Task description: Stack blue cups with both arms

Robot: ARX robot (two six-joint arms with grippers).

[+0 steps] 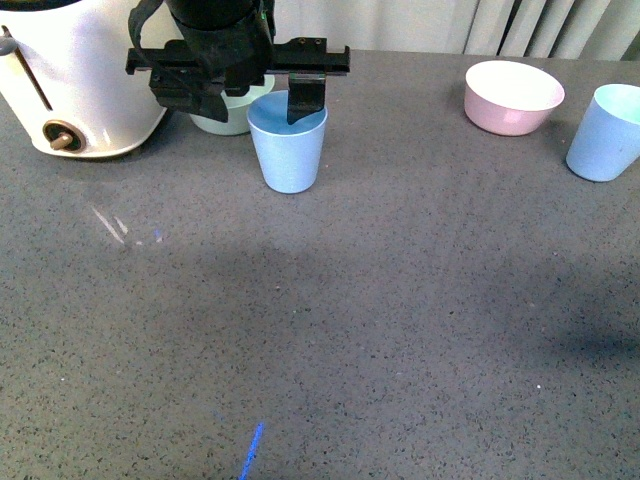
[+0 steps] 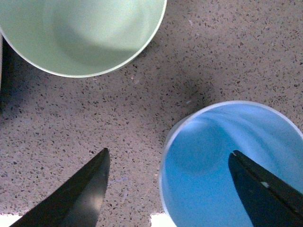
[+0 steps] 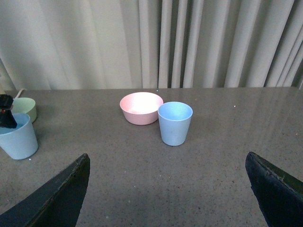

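Both spread: left gripper (image 2: 168, 152) straddles rim of blue cup (image 2: 203, 142), right gripper (image 3: 166, 155) cropped.

Soft, even light is falling on the grey table (image 1: 400, 330), leaving faint shadows. Glare is glinting at its left; wrist close-ups are looking soft

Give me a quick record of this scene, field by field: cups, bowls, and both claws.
Left claw: open, straddling wall of left blue cup, one finger inside
Right claw: open, empty, facing right blue cup
Pink bowl: beside right blue cup
Green bowl: behind left blue cup
Cups stacked: not yet
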